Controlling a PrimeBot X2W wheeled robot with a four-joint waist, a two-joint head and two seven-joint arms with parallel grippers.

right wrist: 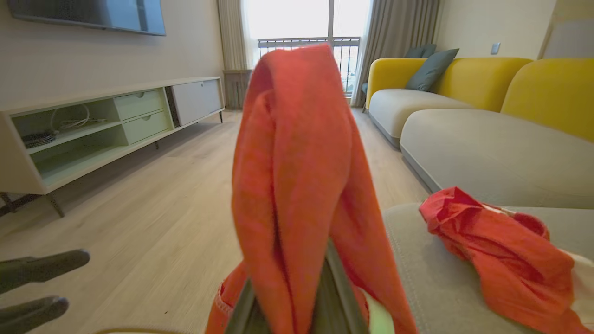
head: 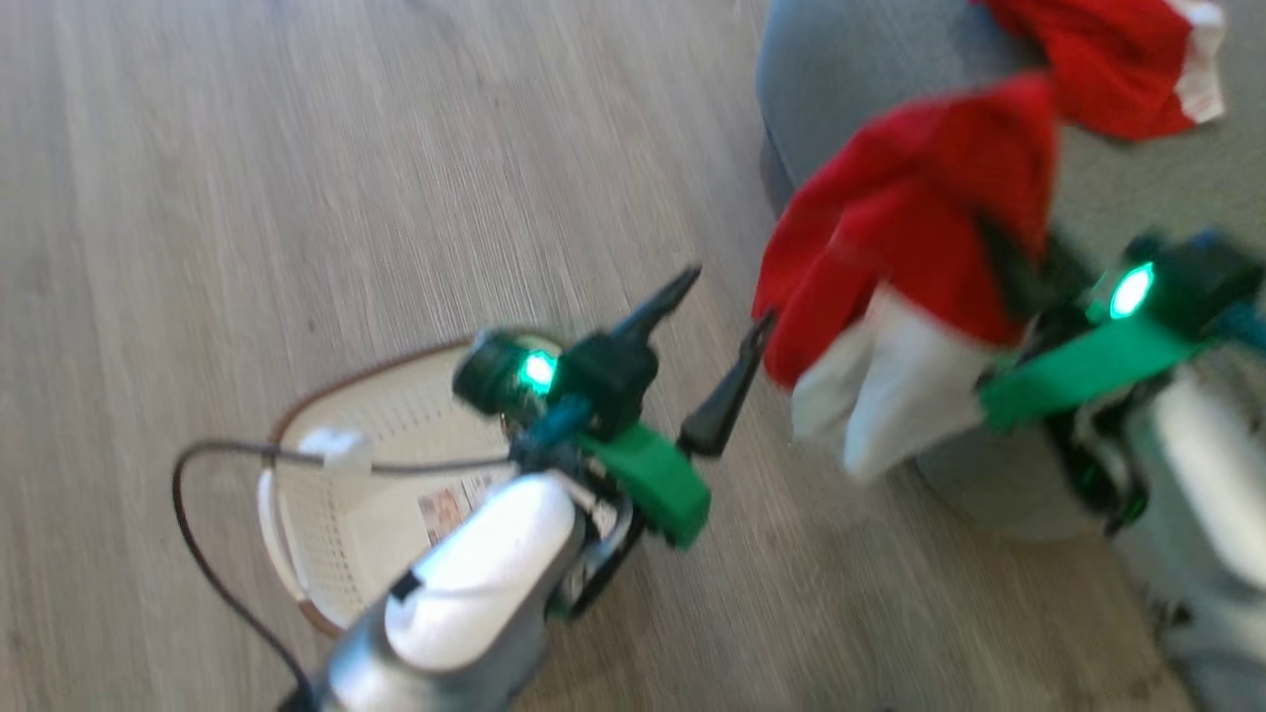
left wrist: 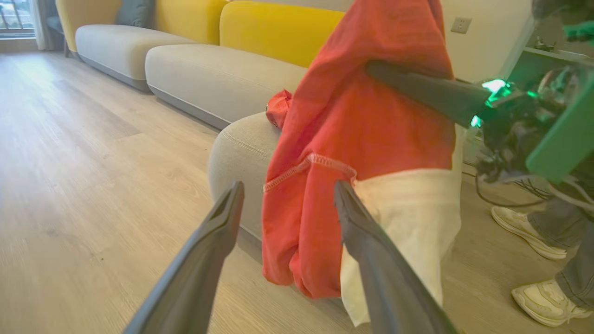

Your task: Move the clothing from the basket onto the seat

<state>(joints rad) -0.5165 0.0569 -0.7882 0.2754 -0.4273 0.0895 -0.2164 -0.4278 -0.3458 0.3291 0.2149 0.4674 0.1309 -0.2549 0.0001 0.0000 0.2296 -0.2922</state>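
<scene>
My right gripper (head: pixel 1004 262) is shut on the clothing: a red garment (head: pixel 920 208) with a white cloth part (head: pixel 890 396) that hangs in the air beside the rounded corner of the grey seat (head: pixel 851 69). In the right wrist view the red garment (right wrist: pixel 297 162) drapes over my fingers and hides their tips. A second red garment (head: pixel 1118 59) lies crumpled on the seat. My left gripper (head: pixel 727 316) stands open and holds nothing, just left of the hanging cloth and above the floor. The cream basket (head: pixel 326 475) sits on the floor under my left forearm, its sticker showing.
A dark cable (head: pixel 198 514) loops over the basket. A person's pale shoes (left wrist: pixel 529 232) stand on the floor right of the seat. Grey and yellow sofas (right wrist: pixel 487 139) run behind the seat, and a low TV console (right wrist: pixel 93 125) lines the opposite wall. Wooden floor lies between.
</scene>
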